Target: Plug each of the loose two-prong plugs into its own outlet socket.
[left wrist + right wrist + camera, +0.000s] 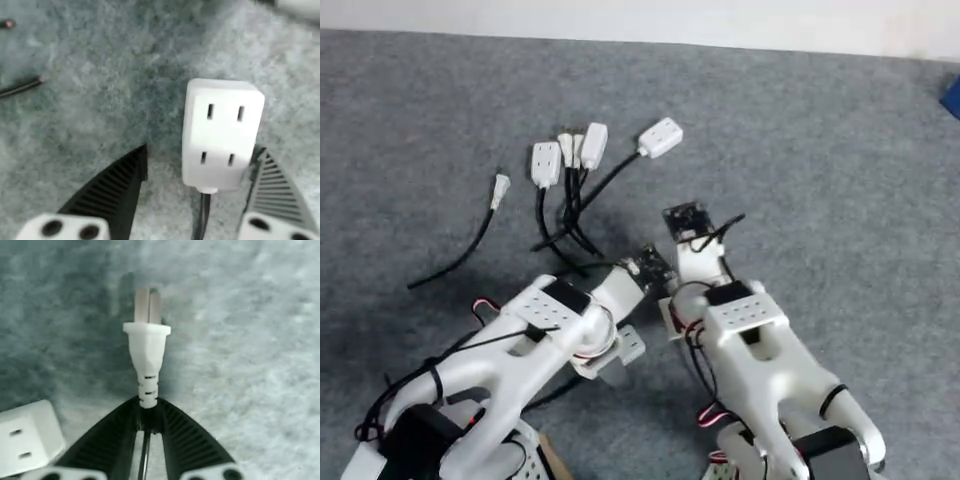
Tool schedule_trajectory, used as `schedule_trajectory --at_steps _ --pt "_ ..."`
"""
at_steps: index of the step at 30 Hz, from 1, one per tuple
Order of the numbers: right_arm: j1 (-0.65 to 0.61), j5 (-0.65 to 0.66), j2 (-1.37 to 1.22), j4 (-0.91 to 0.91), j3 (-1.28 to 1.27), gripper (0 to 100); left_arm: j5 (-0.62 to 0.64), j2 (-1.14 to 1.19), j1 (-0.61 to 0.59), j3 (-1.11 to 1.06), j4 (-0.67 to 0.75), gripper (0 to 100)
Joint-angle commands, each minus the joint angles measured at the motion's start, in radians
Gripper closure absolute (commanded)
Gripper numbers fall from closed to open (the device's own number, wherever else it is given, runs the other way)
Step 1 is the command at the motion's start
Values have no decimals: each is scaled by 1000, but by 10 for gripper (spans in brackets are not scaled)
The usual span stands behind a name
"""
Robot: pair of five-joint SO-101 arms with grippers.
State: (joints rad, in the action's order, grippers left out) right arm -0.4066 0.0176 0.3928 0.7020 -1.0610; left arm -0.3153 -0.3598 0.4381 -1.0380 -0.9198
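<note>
The left gripper (200, 150) stood wide open and gripped nothing. A white socket block (222, 132) lay on the grey mat (100, 75) between its fingers, close against one and well apart from the other. The right gripper (147, 410) was closed on the cord end of a plug (147, 352), its prongs pointing away from the fingers. From above, other socket blocks (660, 138) lay toward 12 o'clock and a loose plug (500, 190) toward 10 o'clock.

Right gripper (148, 410) clamped on the cord end of a white two-prong plug (147, 352), prongs at 12 o'clock away from the jaws, white outlet socket (27, 442) at plug's 8 o'clock, grey carpet (250, 340) beneath.
</note>
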Motion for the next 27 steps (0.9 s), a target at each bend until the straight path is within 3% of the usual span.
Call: schedule_trajectory --at_steps 1,7,13,18,20,23,25,27 --pt "58 5 33 -15 12 989 -5 -1 -94 27 31 729" --pt "62 5 33 -15 12 989 -11 -1 -134 38 31 894" --pt "64 5 33 -15 12 989 -15 -4 -189 91 35 924" --pt "64 5 33 -15 10 989 -117 -2 -199 183 6 927" --pt "64 5 33 -15 10 989 -175 -1 -196 257 -98 925" --pt "64 5 33 -15 10 989 -402 -1 -124 320 -354 902" --pt "64 5 33 -15 10 989 -522 -7 -94 329 -506 838" --pt "64 5 33 -15 8 989 -549 -5 -125 360 -580 768"
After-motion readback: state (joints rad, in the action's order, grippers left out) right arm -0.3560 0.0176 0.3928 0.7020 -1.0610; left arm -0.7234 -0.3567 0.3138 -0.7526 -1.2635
